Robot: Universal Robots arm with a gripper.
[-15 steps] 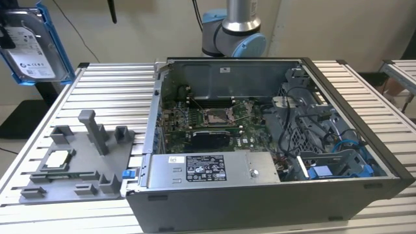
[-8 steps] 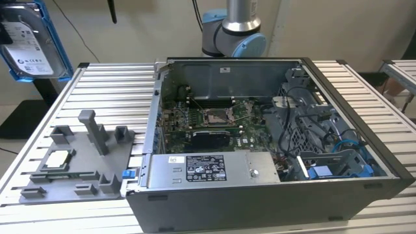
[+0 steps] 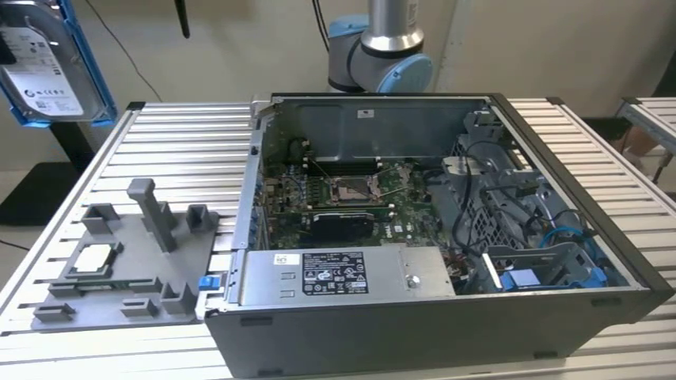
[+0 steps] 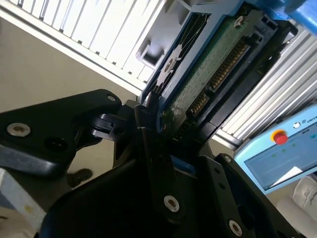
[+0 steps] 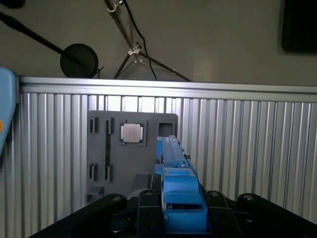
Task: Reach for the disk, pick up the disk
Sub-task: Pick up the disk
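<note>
**Ribbed metal tabletop, with one disk clamped in the claw**

Ribbed aluminium slats are making up the one large tabletop (image 3: 158, 150), and a second slatted bench (image 3: 650, 119) is peeking in past its edge on the exterior view's right. One open computer case (image 3: 423, 332) is sitting across the middle of the tabletop and reaching toward that same edge, with its single green board (image 3: 338, 198) and one labelled power supply box (image 3: 338, 277) lying exposed. One arm (image 3: 385, 47) is rising behind the case at the far edge.

One grey fixture plate (image 3: 63, 321) is lying near the tabletop's near corner on the exterior view's left, and one tall post (image 3: 153, 214) is standing up from it. The case's side wall is standing between this plate and the board.

One disk (image 3: 53, 75) is hanging in the air, clear of the tabletop, and is showing above its far corner on the exterior view's left. In the second wrist view the gripper (image 4: 171, 124) is squeezing the disk's blue-framed edge (image 4: 208, 74) between black fingers (image 4: 148, 129), whose bulk is covering the lower part of the disk. In the first wrist view the disk (image 5: 173, 163) is showing edge-on above the plate (image 5: 99, 148).

One light blue pendant (image 4: 277, 158) is lying beyond the tabletop's edge. One small square chip (image 3: 95, 257) is resting in a pocket of the plate, well apart from the disk.
</note>
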